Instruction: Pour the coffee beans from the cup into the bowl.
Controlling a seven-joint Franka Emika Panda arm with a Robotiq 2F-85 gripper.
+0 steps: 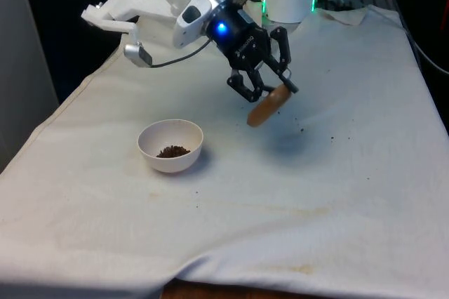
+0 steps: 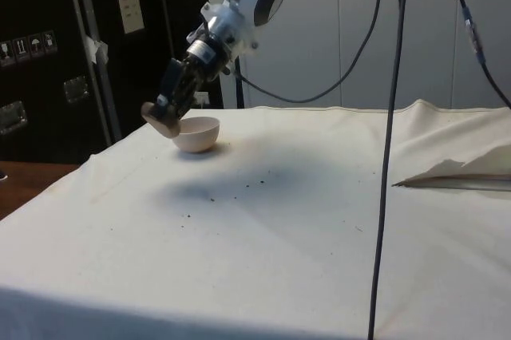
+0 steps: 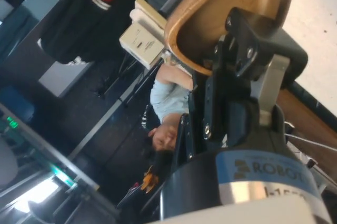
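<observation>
Hanging above the counter (image 1: 351, 173), the black claw (image 1: 270, 88) is clamped on the rim of a small brown wooden cup (image 1: 269, 107), one finger inside the cup and one outside, as the wrist view makes plain (image 3: 247, 50). The cup (image 2: 162, 120) is tipped well over, off the cloth and clear of it. From the wrist the inside of the cup (image 3: 221, 19) looks bare wood, with no beans that I can make out.

A white bowl (image 1: 170, 146) sits on the white cloth towards the front view's left of the claw, with a small dark heap of coffee beans (image 1: 172, 151) in its bottom. In the front view the cup is near the bowl but off to its side, not over it. In the side view the cup overlaps the rim of the bowl (image 2: 197, 133), so from there I cannot tell how far apart they are.

A few dark specks (image 2: 239, 188) lie scattered on the cloth in front of the bowl in the side view, under and past the claw's shadow; some show in the front view too (image 1: 303, 129).

In the wrist view a person (image 3: 168, 103) in a light top shows past the cup.
</observation>
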